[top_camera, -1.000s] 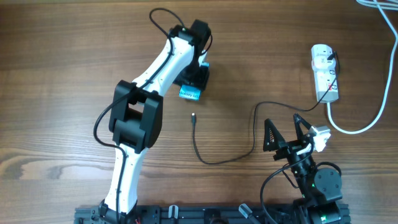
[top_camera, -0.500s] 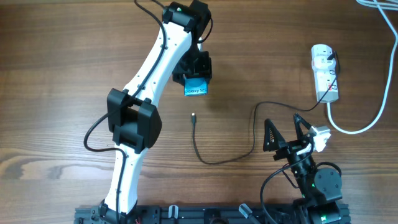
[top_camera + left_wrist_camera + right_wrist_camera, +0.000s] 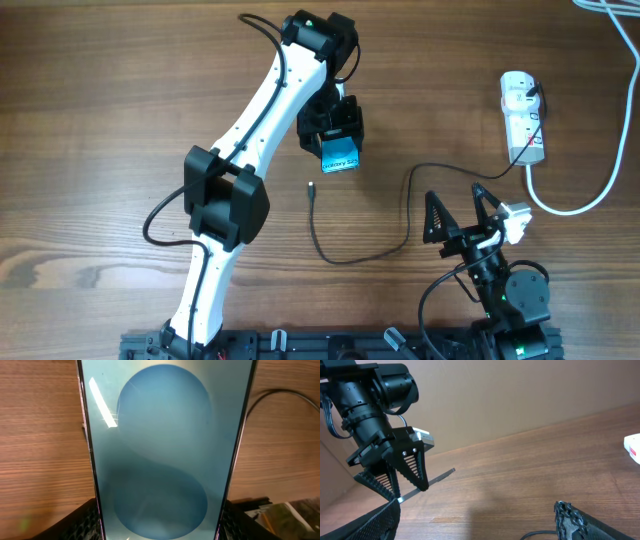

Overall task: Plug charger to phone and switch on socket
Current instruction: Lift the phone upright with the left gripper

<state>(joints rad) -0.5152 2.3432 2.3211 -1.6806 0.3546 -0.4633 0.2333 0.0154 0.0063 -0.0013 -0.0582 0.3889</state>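
Left end effector [image 3: 338, 140] clamps flat turquoise phone [image 3: 340, 160] near thin black charger cable [image 3: 313, 200], presumably for plugging; right end effector [image 3: 458, 212] stands apart.

Open table [image 3: 90, 120] surrounds the charger tip [image 3: 312, 186], but the held phone [image 3: 340, 160] and left arm [image 3: 262, 105] crowd its far side
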